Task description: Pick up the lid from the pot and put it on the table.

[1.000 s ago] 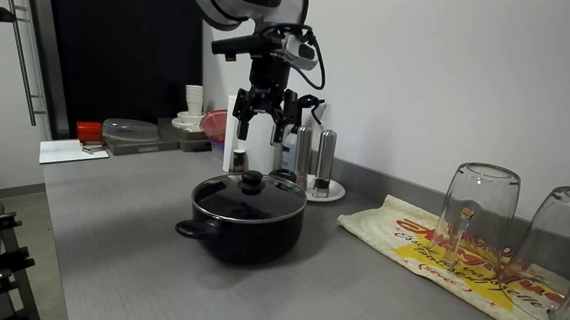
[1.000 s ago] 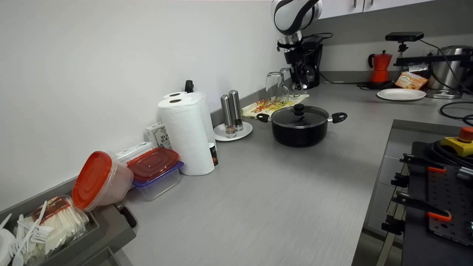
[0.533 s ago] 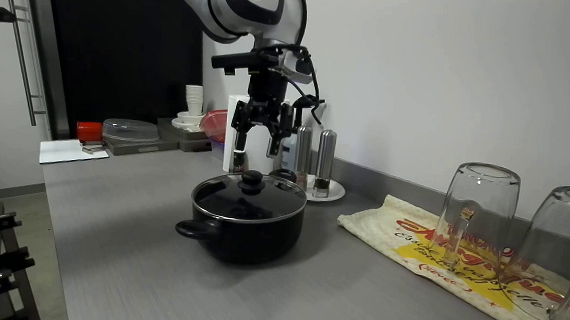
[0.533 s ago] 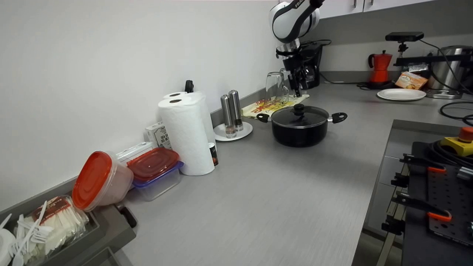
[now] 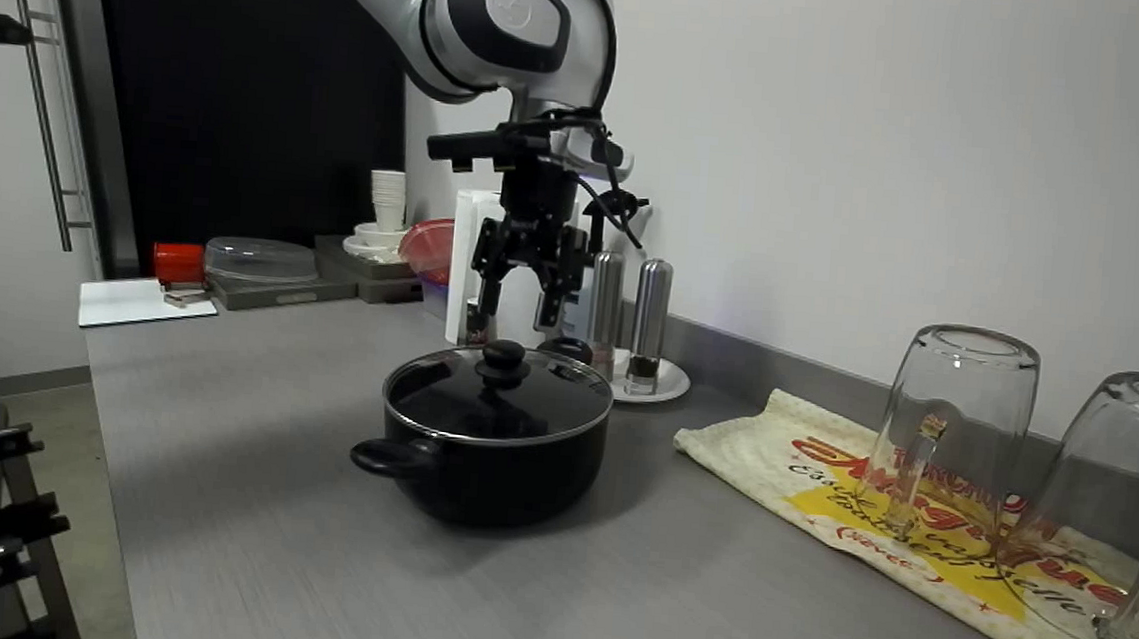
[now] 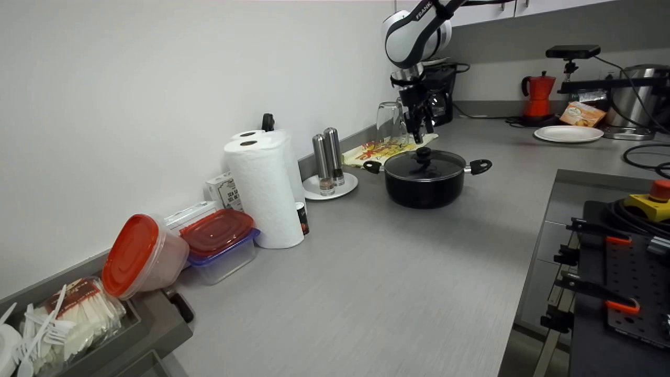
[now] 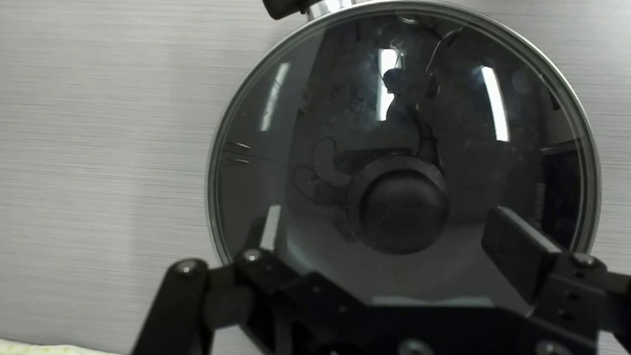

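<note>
The glass lid (image 5: 444,391) with its metal rim and black knob (image 5: 504,357) lies flat on the black pot (image 5: 508,486). The lid also shows in an exterior view (image 6: 400,166) on the pot (image 6: 424,195). The pot stands on the grey table (image 5: 312,562). My gripper (image 5: 517,313) is open and empty, pointing down above the lid. In the wrist view the lid (image 7: 335,113) fills the middle, and the knob (image 7: 404,212) appears between the spread fingers of the gripper (image 7: 383,212), touching neither. The fingertips are above the knob's height in an exterior view.
Two steel mills (image 6: 327,162) stand on a white plate (image 6: 348,187) by the wall, near paper towels (image 6: 267,199). Upturned glasses (image 5: 963,427) stand on a printed cloth (image 5: 761,443). A white plate (image 6: 568,134) and a red coffee pot (image 6: 539,97) are farther along the counter.
My arm and open gripper have moved down closer to the lid's knob. The lid and pot have not moved.
</note>
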Controlling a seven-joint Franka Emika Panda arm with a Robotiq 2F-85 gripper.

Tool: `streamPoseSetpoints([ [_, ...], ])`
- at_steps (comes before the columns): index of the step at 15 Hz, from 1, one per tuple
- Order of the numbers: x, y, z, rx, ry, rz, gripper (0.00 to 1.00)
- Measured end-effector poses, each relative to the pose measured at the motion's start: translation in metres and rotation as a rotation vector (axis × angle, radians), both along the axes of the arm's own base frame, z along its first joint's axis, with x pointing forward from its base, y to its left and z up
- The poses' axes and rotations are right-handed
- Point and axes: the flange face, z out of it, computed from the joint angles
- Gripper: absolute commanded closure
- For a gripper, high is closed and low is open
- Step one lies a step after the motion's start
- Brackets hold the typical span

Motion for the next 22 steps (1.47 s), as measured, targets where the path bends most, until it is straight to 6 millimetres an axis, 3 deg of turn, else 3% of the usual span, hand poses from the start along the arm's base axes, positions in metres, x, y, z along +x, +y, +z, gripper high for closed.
streamPoseSetpoints([
  [21, 0.002, 0.012, -0.031, 0.007, 0.013, -0.047, 0.00],
  [22, 0.001, 0.012, -0.032, 0.007, 0.017, -0.048, 0.25],
])
